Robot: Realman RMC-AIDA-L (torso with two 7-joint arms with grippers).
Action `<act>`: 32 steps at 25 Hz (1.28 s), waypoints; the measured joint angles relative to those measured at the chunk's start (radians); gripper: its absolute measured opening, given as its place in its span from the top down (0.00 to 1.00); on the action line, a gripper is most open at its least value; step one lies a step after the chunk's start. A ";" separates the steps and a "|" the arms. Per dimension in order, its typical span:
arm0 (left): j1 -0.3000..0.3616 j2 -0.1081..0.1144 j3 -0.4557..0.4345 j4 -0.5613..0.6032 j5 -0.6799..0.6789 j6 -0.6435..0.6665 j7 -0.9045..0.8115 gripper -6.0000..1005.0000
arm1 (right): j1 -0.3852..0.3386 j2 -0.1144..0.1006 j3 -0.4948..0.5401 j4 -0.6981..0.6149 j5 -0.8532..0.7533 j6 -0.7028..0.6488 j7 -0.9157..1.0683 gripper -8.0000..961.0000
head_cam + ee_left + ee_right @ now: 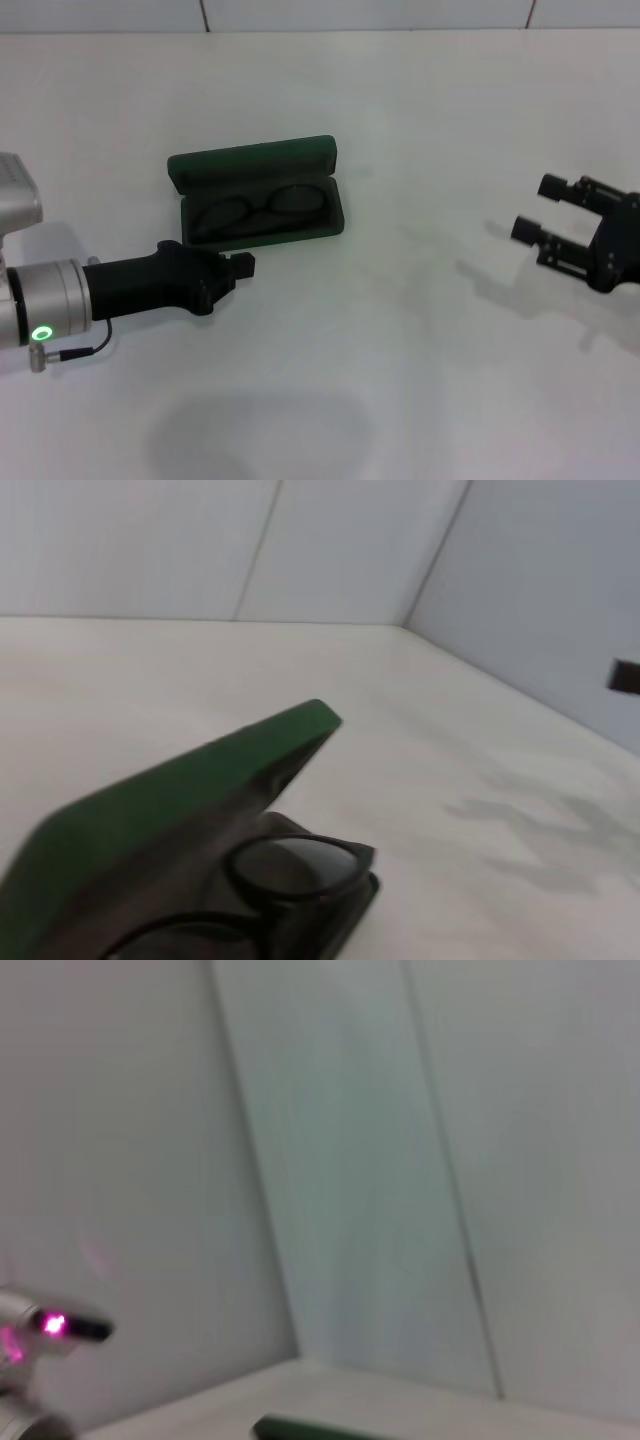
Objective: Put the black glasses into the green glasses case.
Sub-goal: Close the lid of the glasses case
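Far left, near edge: my left gripper (pixel 243 264) lies low over the white table (pixel 420 100), pointing right, its tip just beside the near left corner of the green glasses case (pixel 258 160). Its fingers are nearly closed.

Left of centre: the case sits open, lid raised on the far side, tray toward me. The black glasses (pixel 262 207) already lie inside the tray, lenses side by side along its length; the left wrist view shows one lens and the bridge (pixel 290 865) resting on the dark lining under the slanted lid. I judge the placing done, with only closing left, if that is wanted.

Handling, as I judge it: the frame is light, thin and easily bent, the lenses smooth and prone to scratching, so any further hold belongs on the bridge or a rim edge, never on the slender temples. The case is stiff and hard-shelled; its lid is best pushed at the free long edge, away from the hinge.

Far right: my right gripper (pixel 545 212) hovers well apart from the case, fingers spread and empty.
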 joint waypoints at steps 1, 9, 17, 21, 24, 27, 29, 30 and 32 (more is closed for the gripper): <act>0.000 -0.003 -0.004 0.001 -0.003 -0.010 0.001 0.92 | -0.001 0.000 0.000 0.001 -0.018 -0.002 -0.005 0.62; -0.044 -0.021 -0.013 0.009 -0.007 -0.120 0.000 0.92 | -0.037 0.002 0.000 0.002 -0.054 -0.020 -0.030 0.15; -0.060 -0.019 -0.013 0.009 -0.007 -0.170 0.001 0.92 | -0.042 0.002 -0.004 0.003 -0.055 -0.022 -0.031 0.09; -0.058 -0.018 -0.013 0.009 -0.007 -0.179 0.002 0.92 | -0.037 0.001 -0.004 0.004 -0.056 -0.023 -0.031 0.09; -0.057 -0.017 -0.013 0.009 -0.008 -0.187 0.005 0.92 | -0.034 0.002 -0.004 0.004 -0.056 -0.023 -0.031 0.09; -0.058 -0.016 -0.013 0.010 -0.010 -0.183 0.002 0.92 | -0.033 0.002 -0.004 0.004 -0.056 -0.024 -0.031 0.09; -0.058 -0.015 -0.013 0.013 -0.022 -0.170 0.001 0.92 | -0.033 0.002 -0.004 0.004 -0.056 -0.025 -0.031 0.09; -0.057 -0.014 -0.013 0.014 -0.029 -0.165 0.003 0.92 | -0.033 0.002 -0.004 0.004 -0.056 -0.025 -0.031 0.09; -0.055 -0.013 -0.013 0.018 -0.039 -0.158 0.005 0.92 | -0.033 0.003 -0.004 0.004 -0.056 -0.025 -0.031 0.09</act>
